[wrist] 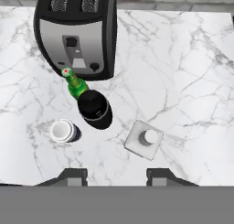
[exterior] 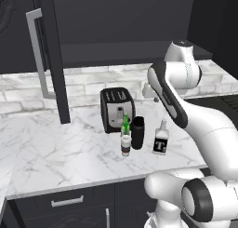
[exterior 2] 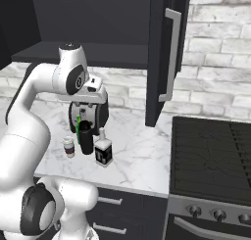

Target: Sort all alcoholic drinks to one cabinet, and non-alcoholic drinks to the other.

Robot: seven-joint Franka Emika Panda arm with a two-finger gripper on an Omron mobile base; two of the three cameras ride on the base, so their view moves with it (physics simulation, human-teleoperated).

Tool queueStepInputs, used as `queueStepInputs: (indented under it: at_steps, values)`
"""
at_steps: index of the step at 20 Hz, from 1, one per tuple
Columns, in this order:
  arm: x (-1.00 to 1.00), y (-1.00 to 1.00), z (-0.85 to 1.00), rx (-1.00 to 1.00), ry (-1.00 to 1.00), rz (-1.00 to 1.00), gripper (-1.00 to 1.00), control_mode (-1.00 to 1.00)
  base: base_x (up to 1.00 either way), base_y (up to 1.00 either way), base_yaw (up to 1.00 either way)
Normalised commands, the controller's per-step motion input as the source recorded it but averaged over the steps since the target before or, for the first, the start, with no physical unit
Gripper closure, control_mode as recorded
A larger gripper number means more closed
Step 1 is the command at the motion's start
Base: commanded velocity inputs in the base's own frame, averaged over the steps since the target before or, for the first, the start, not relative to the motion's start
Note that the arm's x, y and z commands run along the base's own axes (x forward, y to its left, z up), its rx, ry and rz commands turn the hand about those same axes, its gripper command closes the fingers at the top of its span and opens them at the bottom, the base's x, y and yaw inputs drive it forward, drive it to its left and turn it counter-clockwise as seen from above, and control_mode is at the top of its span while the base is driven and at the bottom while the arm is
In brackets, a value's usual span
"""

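Note:
On the marble counter (exterior: 56,148) stand four drinks in a tight group. The green beer bottle (exterior: 125,125) (wrist: 75,84) is just in front of the toaster. The black flask (exterior: 137,132) (wrist: 94,108) touches it on the right. The white coffee cup (exterior: 125,144) (wrist: 62,130) stands nearer the counter's front edge. The squat pale bottle (exterior: 161,139) (wrist: 144,139) with the black label is a little apart on the right. My gripper (wrist: 117,175) hangs above them, looking straight down, open, with nothing between its fingers. The wall cabinet (exterior: 121,50) above is open, its shelf bare.
A black-and-silver toaster (exterior: 116,108) stands behind the drinks. The cabinet door (exterior: 49,55) hangs open to the left with its long silver handle (exterior: 37,50). Another open door (exterior 2: 164,53) is on the right, above a stove (exterior 2: 211,151). Drawers (exterior: 67,201) run under the counter.

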Motion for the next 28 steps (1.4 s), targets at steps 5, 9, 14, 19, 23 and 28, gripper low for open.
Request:
queueStepInputs:
  at_steps: [5,9,14,19,23,28]
  values:
    - [-0.12,0.03,0.0,0.0,0.0,0.01,-1.0,-1.0,0.0,0.0,0.0]
    - [-0.27,0.17,0.0,0.0,-0.02,0.06,-1.0,-1.0,0.0,0.0,0.0]
    - [-0.27,0.21,-0.02,-0.01,-0.02,0.06,-1.0,-1.0,0.0,0.0,0.0]
    - [-0.23,0.22,-0.07,-0.02,-0.01,0.05,-1.0,-1.0,0.0,0.0,0.0]
    - [-0.07,0.12,-0.08,-0.02,0.0,0.02,-1.0,-1.0,0.0,0.0,0.0]
    - [0.0,0.07,-0.11,-0.01,0.0,0.0,-1.0,-1.0,0.0,0.0,0.0]
